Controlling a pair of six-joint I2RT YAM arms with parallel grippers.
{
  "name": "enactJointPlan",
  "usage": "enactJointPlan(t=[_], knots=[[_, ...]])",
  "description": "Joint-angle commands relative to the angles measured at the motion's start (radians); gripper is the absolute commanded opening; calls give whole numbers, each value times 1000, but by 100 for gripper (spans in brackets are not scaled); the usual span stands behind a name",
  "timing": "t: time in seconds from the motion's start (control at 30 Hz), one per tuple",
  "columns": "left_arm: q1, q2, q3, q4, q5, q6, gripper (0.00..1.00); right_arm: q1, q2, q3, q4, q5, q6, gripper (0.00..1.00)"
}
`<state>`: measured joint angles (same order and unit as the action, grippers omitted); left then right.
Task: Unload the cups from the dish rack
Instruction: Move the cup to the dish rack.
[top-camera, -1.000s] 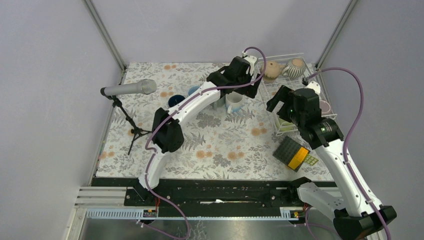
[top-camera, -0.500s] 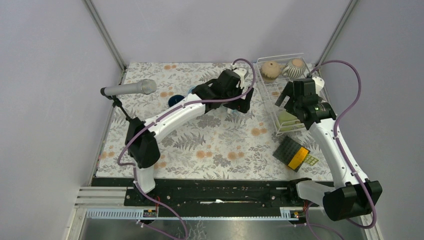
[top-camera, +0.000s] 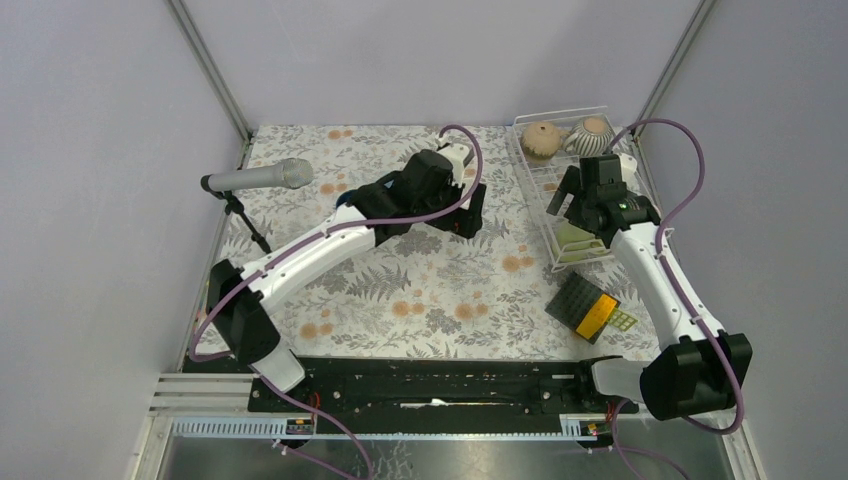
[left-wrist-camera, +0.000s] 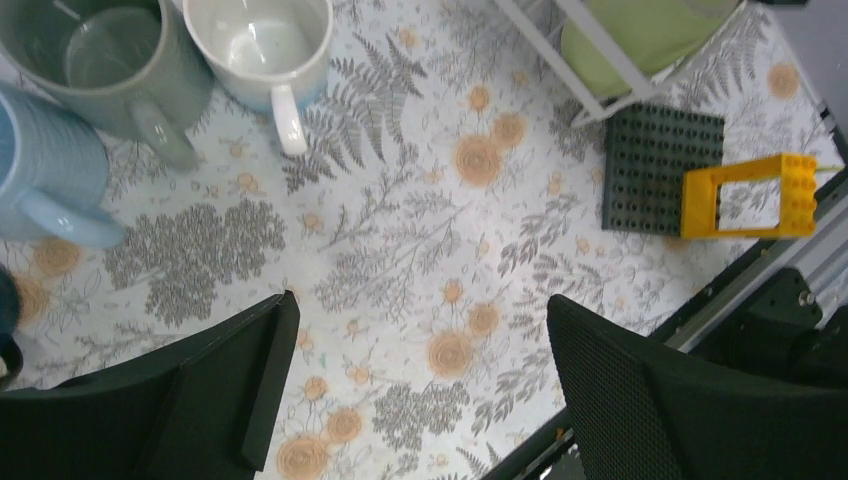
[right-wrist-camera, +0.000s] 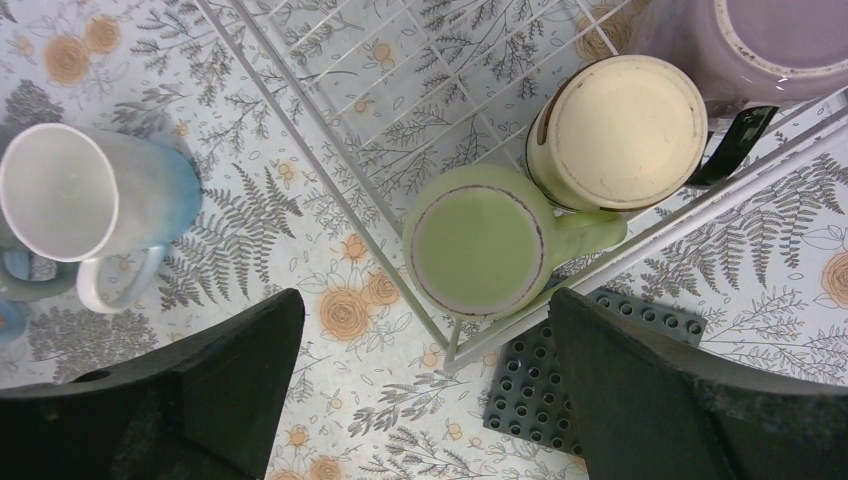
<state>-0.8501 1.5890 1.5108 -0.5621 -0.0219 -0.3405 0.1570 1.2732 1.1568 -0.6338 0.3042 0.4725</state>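
Observation:
The white wire dish rack (top-camera: 530, 180) stands at the back right. In it are a tan cup (top-camera: 541, 140), a striped cup (top-camera: 592, 135) and an upside-down green cup (top-camera: 572, 238). My right gripper (right-wrist-camera: 425, 330) hangs open over the rack's (right-wrist-camera: 330, 190) near corner. The green cup (right-wrist-camera: 480, 250) lies just past its fingertips, with a cream cup (right-wrist-camera: 620, 130) and a pink cup (right-wrist-camera: 770, 40) behind. My left gripper (left-wrist-camera: 420, 330) is open and empty above the tablecloth. Beyond it stand a grey mug (left-wrist-camera: 95, 60), a white mug (left-wrist-camera: 262, 45) and a light blue mug (left-wrist-camera: 45, 170).
A black studded baseplate (top-camera: 585, 305) with an orange frame brick (left-wrist-camera: 750, 195) lies just in front of the rack. A microphone on a stand (top-camera: 258, 180) is at the left of the table. Grey walls close in the sides and back.
The left gripper has pulled away from the rack, moving left and nearer over the table. The right arm has reached further over the rack. Both grippers stayed open.

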Motion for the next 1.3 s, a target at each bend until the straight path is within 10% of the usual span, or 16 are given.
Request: enactJointPlan(t=[0.0,1.27], knots=[[-12,-87,-76,40,12,21,99,-8,19,-9,50,27,-29,100],[-12,-100,-181,88,59,51,99,-16,81,-35,34,53,-33,90]])
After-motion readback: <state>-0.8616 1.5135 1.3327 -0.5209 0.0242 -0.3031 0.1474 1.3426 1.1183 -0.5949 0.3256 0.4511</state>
